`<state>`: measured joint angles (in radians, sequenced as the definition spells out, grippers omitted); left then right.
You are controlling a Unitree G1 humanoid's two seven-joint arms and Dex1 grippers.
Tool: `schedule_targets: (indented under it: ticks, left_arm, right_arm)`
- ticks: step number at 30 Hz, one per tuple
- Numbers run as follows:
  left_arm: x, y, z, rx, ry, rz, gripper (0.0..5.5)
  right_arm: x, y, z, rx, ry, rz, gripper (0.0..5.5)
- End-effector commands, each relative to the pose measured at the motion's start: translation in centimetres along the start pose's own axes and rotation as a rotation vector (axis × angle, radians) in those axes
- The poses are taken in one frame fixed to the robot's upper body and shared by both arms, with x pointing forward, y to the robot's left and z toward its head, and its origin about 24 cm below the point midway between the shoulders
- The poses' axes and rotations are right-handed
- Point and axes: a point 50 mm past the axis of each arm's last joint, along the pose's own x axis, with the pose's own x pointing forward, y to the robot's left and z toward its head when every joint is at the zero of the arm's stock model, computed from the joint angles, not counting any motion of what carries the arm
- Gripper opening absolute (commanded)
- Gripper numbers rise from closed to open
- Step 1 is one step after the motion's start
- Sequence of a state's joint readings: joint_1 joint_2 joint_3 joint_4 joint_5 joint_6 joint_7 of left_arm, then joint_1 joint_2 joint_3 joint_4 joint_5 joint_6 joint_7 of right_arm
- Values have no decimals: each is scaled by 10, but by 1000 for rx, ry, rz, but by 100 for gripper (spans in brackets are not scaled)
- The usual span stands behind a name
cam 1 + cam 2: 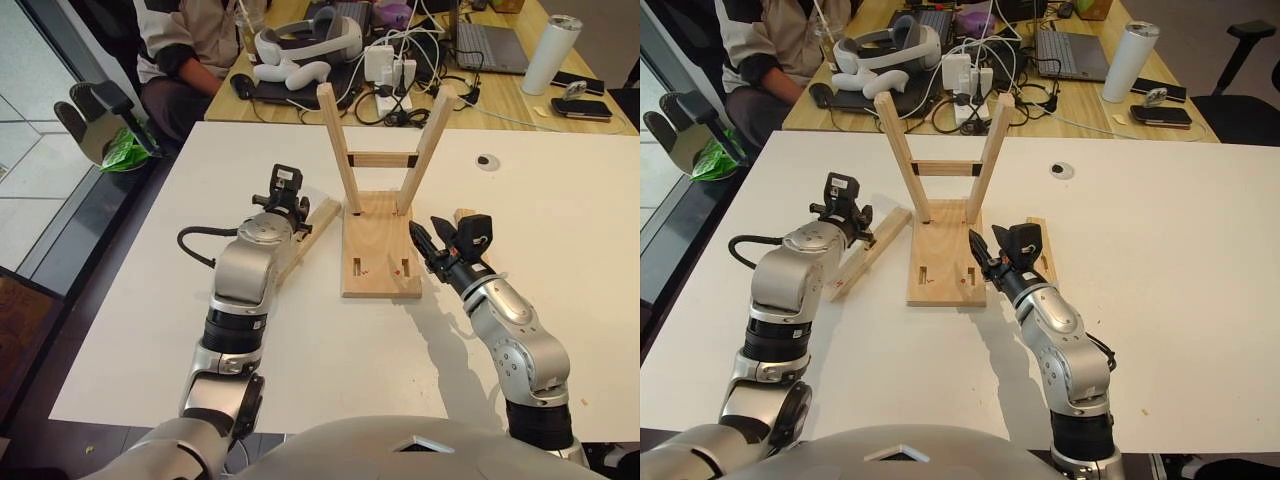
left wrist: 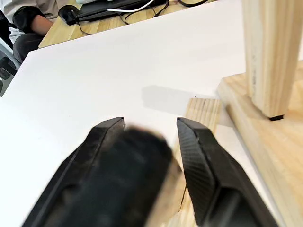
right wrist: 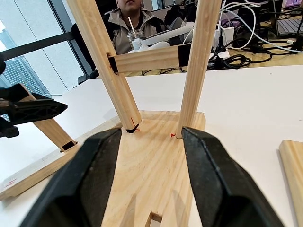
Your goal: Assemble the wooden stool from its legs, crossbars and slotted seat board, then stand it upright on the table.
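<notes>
- Right gripper (image 1: 430, 235), jaws partly open and empty, hovers at the right edge of the seat board (image 1: 375, 255), pointed toward the upright legs (image 1: 338, 150)
- Left gripper (image 2: 150, 124), fingers spread and gripping nothing, sits over a loose leg (image 1: 320, 220) lying just left of the board
- Seat board lies flat on the table (image 1: 560, 250), a crossbar (image 1: 380, 159) joining its two upright legs
- Another wooden piece (image 3: 292, 170) lies just right of the board

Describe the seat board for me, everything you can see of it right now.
The seat board is a pale, bare-wood rectangle lying flat near the middle of the white table. Two legs stand in its far slots, splayed apart and joined by a crossbar. Its two near slots are empty, and small red marks show on its face. The open right gripper hovers by its right edge; contact is unclear.
</notes>
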<state>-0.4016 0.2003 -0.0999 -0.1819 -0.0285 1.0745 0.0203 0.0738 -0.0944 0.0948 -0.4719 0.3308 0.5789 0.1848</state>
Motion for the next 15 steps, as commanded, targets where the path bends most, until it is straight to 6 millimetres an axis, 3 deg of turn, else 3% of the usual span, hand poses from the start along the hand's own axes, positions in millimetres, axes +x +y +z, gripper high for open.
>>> schedule_targets:
  ticks: [1, 15]
  left_arm:
    - [0, 9, 14, -13, -67, 36, 204]
    - [-28, 21, 74, -19, -305, 56, 204]
  right_arm:
    - [1, -1, 0, 4, 7, 2, 237]
    - [-9, -6, -4, 13, -2, -47, 237]
